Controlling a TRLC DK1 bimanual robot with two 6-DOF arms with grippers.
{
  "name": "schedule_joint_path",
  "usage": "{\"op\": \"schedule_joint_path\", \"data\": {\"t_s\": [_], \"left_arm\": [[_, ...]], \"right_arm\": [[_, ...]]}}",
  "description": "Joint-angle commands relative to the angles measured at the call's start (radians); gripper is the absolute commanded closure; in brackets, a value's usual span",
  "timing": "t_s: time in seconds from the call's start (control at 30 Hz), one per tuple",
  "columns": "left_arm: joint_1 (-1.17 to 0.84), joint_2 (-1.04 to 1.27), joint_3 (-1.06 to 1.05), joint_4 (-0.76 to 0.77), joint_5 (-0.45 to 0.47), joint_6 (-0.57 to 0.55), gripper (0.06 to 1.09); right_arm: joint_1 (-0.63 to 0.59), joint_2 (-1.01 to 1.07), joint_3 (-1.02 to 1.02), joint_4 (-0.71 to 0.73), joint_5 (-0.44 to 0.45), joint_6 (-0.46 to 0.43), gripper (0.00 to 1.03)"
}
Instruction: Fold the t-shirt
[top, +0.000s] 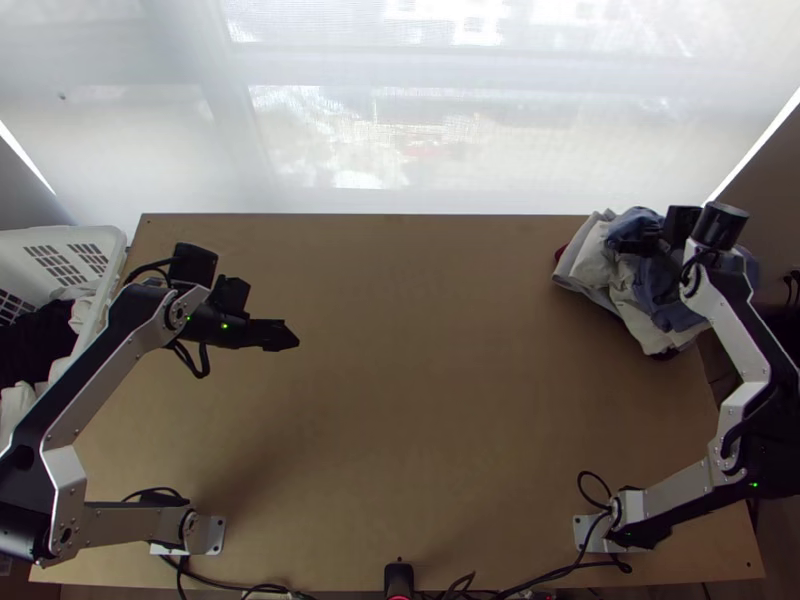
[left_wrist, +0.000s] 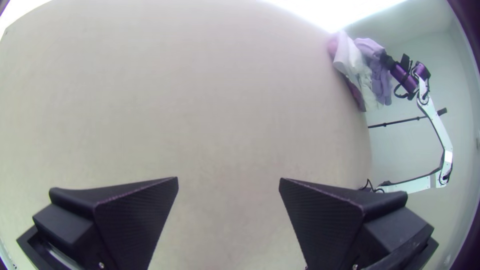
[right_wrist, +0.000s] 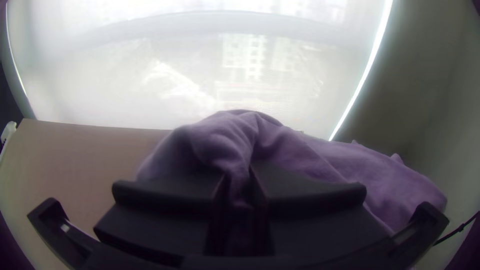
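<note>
"One bluish garment (top: 655, 290), bunched on the clothes pile (top: 588, 262) at the counter's (top: 420, 400) far right corner. Who's got it?"

"Right end effector (top: 627, 244), lol, pinching a fold of it. Left end effector's (top: 284, 336) wide open above the counter's left side."

"And the white laundry basket (top: 112, 243)?"

"Just beside the counter's left edge, clothes inside."
</note>
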Motion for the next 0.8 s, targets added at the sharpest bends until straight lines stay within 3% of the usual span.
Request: {"op": "schedule_joint_path", "data": {"t_s": [0.0,0.13,0.27,0.43,0.77], "left_arm": [[0.031,-0.009,-0.032,0.0,0.004,0.013,0.1],[0.023,-0.008,-0.026,0.008,0.007,0.002,0.1],[0.023,-0.011,-0.027,0.013,0.011,-0.001,0.1],[0.023,-0.012,-0.038,0.019,0.012,0.002,0.1],[0.011,-0.011,-0.04,0.036,0.017,-0.007,0.1]], "right_arm": [[0.087,0.073,0.016,0.006,0.01,0.0,1.0],[0.095,0.083,-0.023,0.0,0.016,-0.003,0.99],[0.038,0.068,-0.101,0.0,0.021,-0.006,0.75],[-0.057,0.001,-0.159,-0.001,0.019,-0.007,0.06],[-0.123,-0.211,-0.107,-0.124,-0.025,-0.011,0.04]]}}
